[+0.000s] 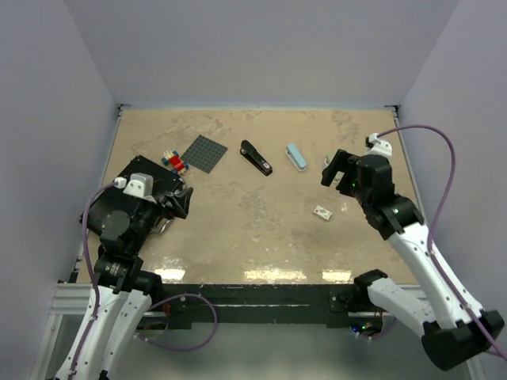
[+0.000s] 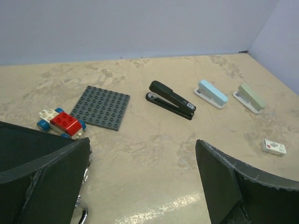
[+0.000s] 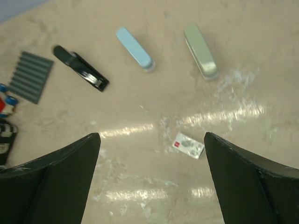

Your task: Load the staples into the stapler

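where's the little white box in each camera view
Top external: the little white box lies right of centre on the table, nearer the front edge than the staplers.
Left wrist: at the far right edge, below mid height.
Right wrist: low, a little right of centre.
Shared landmark: the black stapler shows in all three.

The marbled beige table (image 3: pixel 154 109) is gleaming glossily, throwing back lamp glare near the lower centre. The black stapler (image 2: pixel 171 100) is shining, smooth and glossy. The blue stapler (image 2: pixel 211 93) and green stapler (image 2: pixel 250 97) are looking like smooth plastic. The studded grey plate (image 2: pixel 100 107) is looking matt.
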Motion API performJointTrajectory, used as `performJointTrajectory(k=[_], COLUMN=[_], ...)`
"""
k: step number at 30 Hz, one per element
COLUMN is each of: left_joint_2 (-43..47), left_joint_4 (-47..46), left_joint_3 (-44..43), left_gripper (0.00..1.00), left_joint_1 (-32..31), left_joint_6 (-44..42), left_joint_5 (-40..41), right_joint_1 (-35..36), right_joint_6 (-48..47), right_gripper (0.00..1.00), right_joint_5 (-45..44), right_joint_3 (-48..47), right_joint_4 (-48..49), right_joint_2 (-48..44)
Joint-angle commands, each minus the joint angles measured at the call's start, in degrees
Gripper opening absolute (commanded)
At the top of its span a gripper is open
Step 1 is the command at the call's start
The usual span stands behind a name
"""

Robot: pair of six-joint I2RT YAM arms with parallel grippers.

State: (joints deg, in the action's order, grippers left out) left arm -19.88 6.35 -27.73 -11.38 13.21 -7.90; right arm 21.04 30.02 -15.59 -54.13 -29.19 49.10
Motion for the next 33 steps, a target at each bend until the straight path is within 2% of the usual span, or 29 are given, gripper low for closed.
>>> performJointTrajectory(k=[1,7,12,18,23,33], left_joint_2=[1.3,4.3,4.9,4.4,0.1,-5.3], left_joint_4=[-2.5,-3.0,-3.0,-3.9,-4.8,-8.8], left_joint_3=[1.4,2.9,3.0,3.2,2.9,3.5], left_gripper=[1.0,1.0,1.0,1.0,1.0,1.0], left_joint_1=[-3.9,-8.7,-11.1,-11.3,-11.2,-11.2], left_joint_6=[-2.1,-3.2,-2.9,-3.4,-3.5,-3.6], left_joint_5=[1.7,2.5,3.1,2.6,1.6,-1.4], right_joint_1=[0.1,-0.6,-2.3,-2.8,-2.8,-2.8], right_joint_6=[10.3,13.6,13.9,11.8,9.3,3.9], right_gripper=[0.98,0.99,0.99,0.98,0.98,0.92], right_joint_5=[-3.7,-4.2,-2.2,-0.7,0.6,2.1], right_joint_3=[0.2,5.3,5.5,6.1,4.6,3.9], right_joint_4=[-8.4,-5.2,-3.5,1.3,2.1,4.6], right_joint_2=[7.2,15.9,23.7,31.5,38.1,41.3])
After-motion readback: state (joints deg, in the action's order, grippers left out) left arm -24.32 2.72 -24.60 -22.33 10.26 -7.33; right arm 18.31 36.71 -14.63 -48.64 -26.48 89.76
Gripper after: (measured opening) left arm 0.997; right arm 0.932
